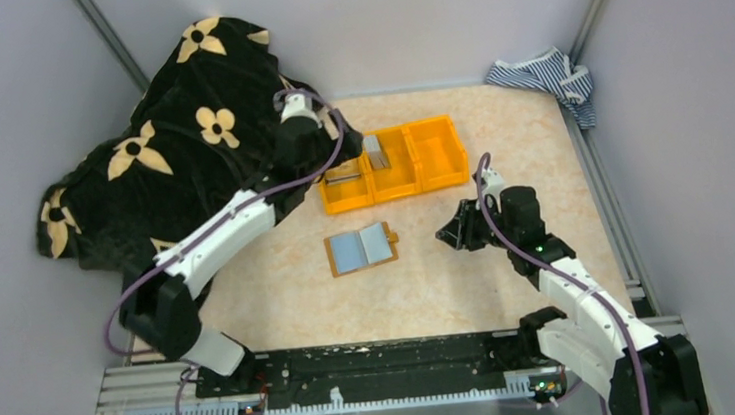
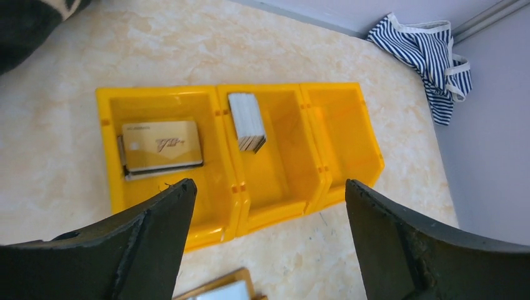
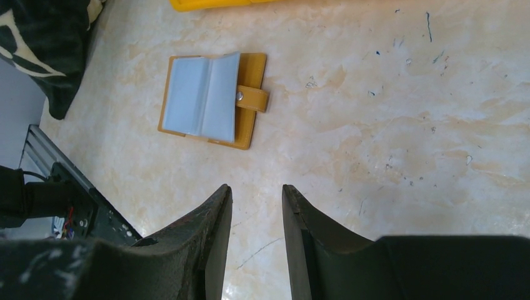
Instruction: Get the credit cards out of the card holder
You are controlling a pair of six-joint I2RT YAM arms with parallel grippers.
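Long reach from the near left corner toward the far left of the tabletop (image 1: 431, 292), forearm passing along the edge of a black flowered cloth (image 1: 175, 114), wrist tipped down. At its end the left claw (image 2: 269, 190), spread wide above the yellow-orange bin (image 2: 156, 92), gripping nothing. Under it, in the bin's left compartment, a gold card (image 2: 162, 145) flat on top of another; in the middle compartment, a stack of cards (image 2: 247, 122) against the left wall.

On the right side, arm folded, wrist turned leftward and low over the surface. At its end the right claw (image 3: 256, 190), parted by a narrow gap only, nothing between the fingers.

Near the middle of the tabletop, nearer the front edge than the bin, the card holder (image 3: 206, 100): lying flat and open, apart from both claws, orange-tan cover underneath, grey-blue sleeves upward, snap tab at its right edge.
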